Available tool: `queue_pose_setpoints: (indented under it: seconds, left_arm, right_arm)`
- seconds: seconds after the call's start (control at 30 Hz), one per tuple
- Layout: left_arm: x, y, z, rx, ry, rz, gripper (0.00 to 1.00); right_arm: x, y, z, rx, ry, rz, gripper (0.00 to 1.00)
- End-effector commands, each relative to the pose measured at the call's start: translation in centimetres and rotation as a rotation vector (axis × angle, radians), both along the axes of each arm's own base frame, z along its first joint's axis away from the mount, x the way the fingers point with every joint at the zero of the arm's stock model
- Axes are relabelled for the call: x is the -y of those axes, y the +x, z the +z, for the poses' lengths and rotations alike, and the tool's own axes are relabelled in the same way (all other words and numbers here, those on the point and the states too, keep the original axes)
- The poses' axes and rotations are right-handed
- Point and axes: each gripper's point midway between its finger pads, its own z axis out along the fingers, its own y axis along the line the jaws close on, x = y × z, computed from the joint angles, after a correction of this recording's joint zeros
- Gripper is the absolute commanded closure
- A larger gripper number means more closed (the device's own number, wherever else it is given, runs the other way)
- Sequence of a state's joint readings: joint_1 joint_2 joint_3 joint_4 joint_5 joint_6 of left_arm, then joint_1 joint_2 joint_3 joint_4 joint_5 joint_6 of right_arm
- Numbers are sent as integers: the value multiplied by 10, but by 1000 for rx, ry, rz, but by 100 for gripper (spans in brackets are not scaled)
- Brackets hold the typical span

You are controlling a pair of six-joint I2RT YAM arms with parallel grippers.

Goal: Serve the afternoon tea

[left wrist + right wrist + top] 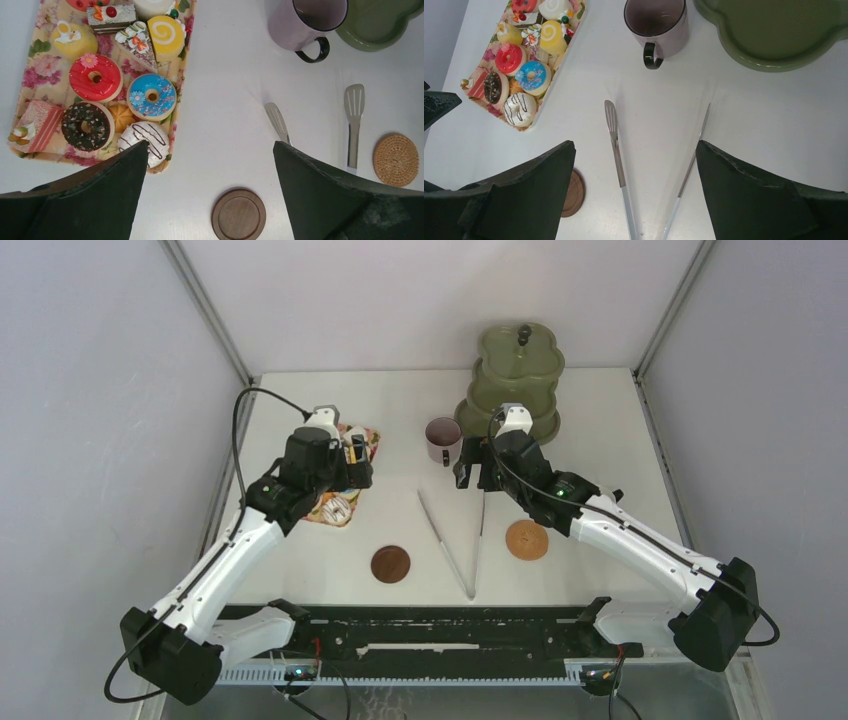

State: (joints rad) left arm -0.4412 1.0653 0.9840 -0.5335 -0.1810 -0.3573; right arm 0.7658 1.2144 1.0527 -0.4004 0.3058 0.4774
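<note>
Left hand (210, 145) and right hand (635, 142) wide, empty, over pastries (95, 77) and tongs (616, 145); serving unstarted, next likely gripping the tongs.

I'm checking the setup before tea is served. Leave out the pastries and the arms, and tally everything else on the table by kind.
Mug: 1
Coasters: 2 (dark wooden coaster, woven coaster)
Tongs: 1
Floral tray: 1
Green tiered stand: 1
Partly hidden white item with black knob: 1
Total: 7
</note>
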Motion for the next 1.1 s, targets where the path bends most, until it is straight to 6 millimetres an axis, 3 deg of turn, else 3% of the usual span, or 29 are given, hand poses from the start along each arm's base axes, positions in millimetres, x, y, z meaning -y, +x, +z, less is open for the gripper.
queue_pose_setpoints:
  seconds: [0.0,0.13,0.33,0.43,0.57,0.77,0.9,1.07]
  left_arm:
    - [-5,19,29,104,30,29,0]
    - [-37,44,38,106,67,151,0]
    - [-100,83,18,29,67,327,0]
    - [-128,99,0,-111,-12,395,1]
    - [-162,126,-19,-139,-184,483,6]
    - [-225,159,-48,-228,-196,681,10]
    - [-253,179,-64,-268,-195,802,13]
    - [-271,198,-100,-375,-169,868,17]
  right_arm:
    - [-4,3,8,20,32,-13,2]
    - [-3,-1,9,14,32,-15,2]
    - [9,-4,3,3,-18,-42,2]
    - [11,-3,3,10,-36,-45,2]
    - [8,-2,4,17,-38,-26,2]
    - [8,-3,-7,-9,-64,-22,2]
    - [8,1,-17,-21,-98,-29,2]
    - [6,8,-23,-28,-102,-30,2]
